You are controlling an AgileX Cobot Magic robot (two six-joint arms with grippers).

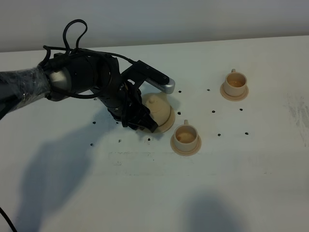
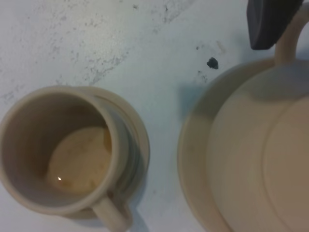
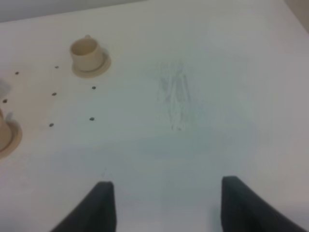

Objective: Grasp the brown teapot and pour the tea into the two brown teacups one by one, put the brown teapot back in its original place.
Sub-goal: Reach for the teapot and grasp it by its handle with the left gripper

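The brown teapot stands upright on the round beige tray, left of middle. My left gripper is at the pot's near-left side. In the left wrist view one dark finger lies against the pot's loop handle; the other finger is out of frame. The near teacup stands on its saucer just right of the tray and has pale tea in it. The far teacup stands on its saucer at the back right. My right gripper is open and empty over bare table.
Small dark dots are scattered on the white table between the cups. The tray rim and the near cup's saucer lie a short gap apart. A grey smudge marks the table to the right.
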